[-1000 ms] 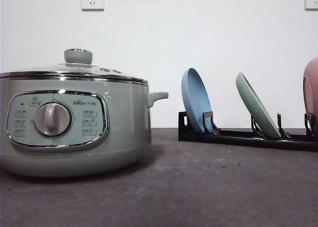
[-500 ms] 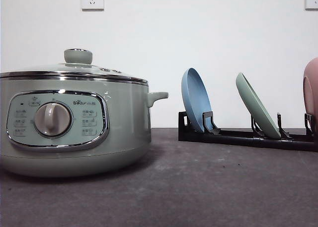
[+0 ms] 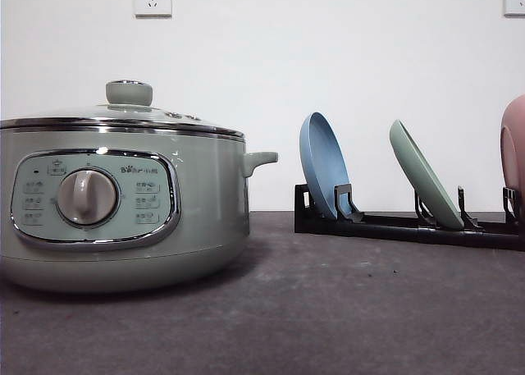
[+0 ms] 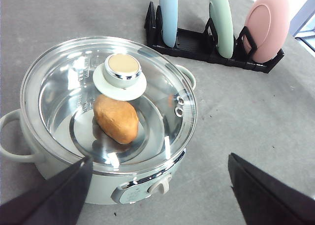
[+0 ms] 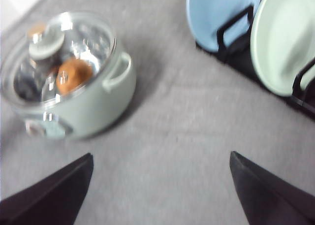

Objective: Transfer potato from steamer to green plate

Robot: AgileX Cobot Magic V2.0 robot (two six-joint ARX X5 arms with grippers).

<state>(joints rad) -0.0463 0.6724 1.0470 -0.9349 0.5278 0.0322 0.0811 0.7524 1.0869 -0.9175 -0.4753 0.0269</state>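
Potato (image 4: pixel 116 119) sitting on the floor of the steamer (image 3: pixel 123 211), sealed under the glass lid (image 4: pixel 147 92) with its green knob (image 4: pixel 119 72) directly above. Steamer standing toward the left edge of the worktop (image 3: pixel 344 309); green plate (image 3: pixel 425 186) leaning upright in the black rack (image 3: pixel 394 227) along the far edge, between the blue plate (image 3: pixel 324 166) and the pink dish (image 4: pixel 268 25).

Judging the task barely begun: lid on, plate racked, potato untouched. Reading this as the opening approach.

Left gripper (image 4: pixel 157 190) hovering above and in front of the steamer, jaws spread wide, holding nothing, well clear of the knob. Right gripper (image 5: pixel 160 188) hanging over bare worktop between steamer and rack, jaws likewise wide and empty; right wrist view blurring, so fine detail there staying uncertain.

Calling next, most likely, for two preparations: lowering the left jaws around the knob and lifting the lid clear, and pulling the green plate out of its slot to lie flat on open worktop. Needing a straight upward lift on the lid, since the knob is small and smooth. Watching for neighbouring dishes when drawing the plate, standing near one another in the rack.
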